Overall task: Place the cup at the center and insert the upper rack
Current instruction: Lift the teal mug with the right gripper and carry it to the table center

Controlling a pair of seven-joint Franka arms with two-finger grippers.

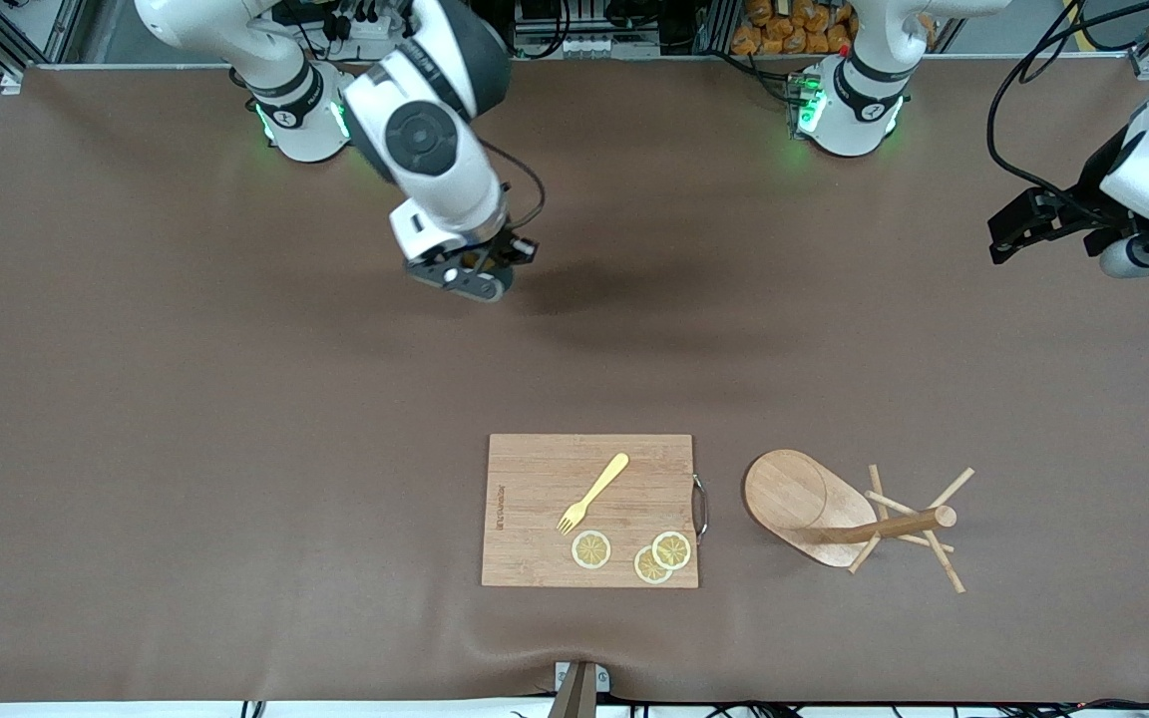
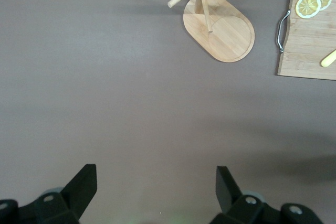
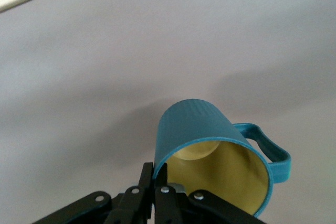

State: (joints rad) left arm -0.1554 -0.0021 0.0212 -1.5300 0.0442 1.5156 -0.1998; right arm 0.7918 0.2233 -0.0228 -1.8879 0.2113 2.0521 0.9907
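Cutting board [image 1: 589,511]: nearest the front camera, carrying fork and lemon slices.
Upper rack [image 1: 839,514]: beside the board, standing upright.
Left gripper [image 2: 156,192]: spread wide, holding nothing, waiting.
Right gripper [image 3: 153,182]: pinching the rim of the cup [image 3: 215,153], aloft over bare table.

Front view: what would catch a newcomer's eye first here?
The right gripper hangs above bare table, pinching the rim of the teal cup. Nearer the camera, the wooden mug tree stands beside a cutting board holding a yellow fork and lemon slices. The left gripper waits open.
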